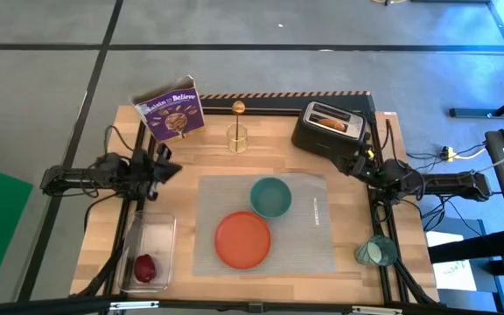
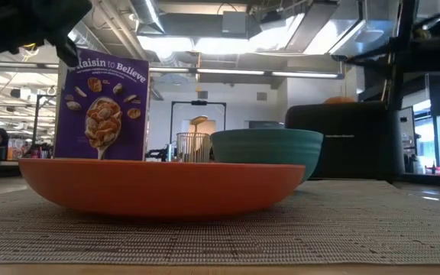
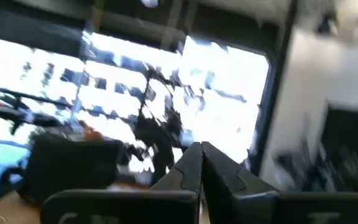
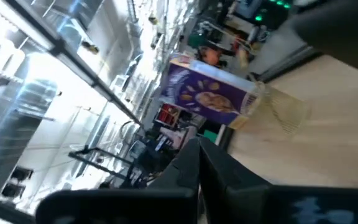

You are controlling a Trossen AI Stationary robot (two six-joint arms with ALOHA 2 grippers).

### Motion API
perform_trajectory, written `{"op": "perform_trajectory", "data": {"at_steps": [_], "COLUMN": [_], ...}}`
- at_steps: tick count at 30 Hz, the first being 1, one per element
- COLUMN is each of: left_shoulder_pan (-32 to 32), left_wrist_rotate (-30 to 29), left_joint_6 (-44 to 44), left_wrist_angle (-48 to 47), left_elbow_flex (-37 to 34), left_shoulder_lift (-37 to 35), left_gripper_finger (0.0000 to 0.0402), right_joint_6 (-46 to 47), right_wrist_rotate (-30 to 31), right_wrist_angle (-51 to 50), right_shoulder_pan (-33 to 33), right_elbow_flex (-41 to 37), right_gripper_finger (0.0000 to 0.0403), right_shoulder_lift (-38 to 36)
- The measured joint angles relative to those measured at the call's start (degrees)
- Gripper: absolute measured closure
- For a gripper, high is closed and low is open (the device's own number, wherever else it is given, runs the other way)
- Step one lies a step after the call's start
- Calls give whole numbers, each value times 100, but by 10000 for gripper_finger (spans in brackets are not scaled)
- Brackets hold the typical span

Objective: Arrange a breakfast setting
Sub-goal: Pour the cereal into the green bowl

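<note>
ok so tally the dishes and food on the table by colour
teal: 2, bowl and cup
orange: 1, plate
dark red: 1, fruit in the clear tub
purple: 1, cereal box
brown: 1, bread in the toaster
total: 6

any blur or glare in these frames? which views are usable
High view: sharp, evenly lit, usable. Low view: orange plate fills the foreground and hides much of the table; ceiling lights glare. Left wrist view: heavy motion blur, windows blown out. Right wrist view: tilted and soft, though the purple cereal box reads.
</note>
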Motion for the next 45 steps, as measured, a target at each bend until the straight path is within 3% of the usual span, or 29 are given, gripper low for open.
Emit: {"op": "perform_trajectory", "data": {"at_steps": [10, 13, 16, 21, 27, 31, 34, 41, 45], "left_shoulder_pan": [0, 0, -2, -2, -2, 0, 0, -2, 0], "left_wrist_rotate": [-1566, -1616, -1464, -1372, -1431, -1659, -1659, -1226, -1475], "left_joint_6": [-439, -775, -1142, -1242, -877, -744, -737, -202, -80], "left_wrist_angle": [1008, 1066, 1124, 1058, 635, 166, -181, -789, -1688], "left_elbow_flex": [0, 2, 64, 505, 1497, 2093, 2483, 3214, 3722], "left_shoulder_lift": [2, 7, 26, 437, 1365, 2053, 2506, 3131, 3404], "left_gripper_finger": [400, 400, 400, 400, 400, 400, 400, 400, 391], "right_joint_6": [-2293, -3010, -3088, -3251, -3581, -4133, -4574, -4732, -4750], "right_wrist_rotate": [3, 321, 761, 576, 102, 90, 162, 268, 395], "right_wrist_angle": [23, 21, 23, -305, -856, -909, -944, -1155, -1460], "right_shoulder_pan": [-2, 0, -1, -2, -2, -2, -2, -2, -2], "right_elbow_flex": [1536, 1909, 2245, 2766, 3355, 3573, 3697, 3962, 4050], "right_gripper_finger": [402, 402, 402, 394, 302, 220, 179, 163, 163], "right_shoulder_lift": [1501, 1951, 2336, 2729, 3127, 3331, 3377, 3377, 3377]}}
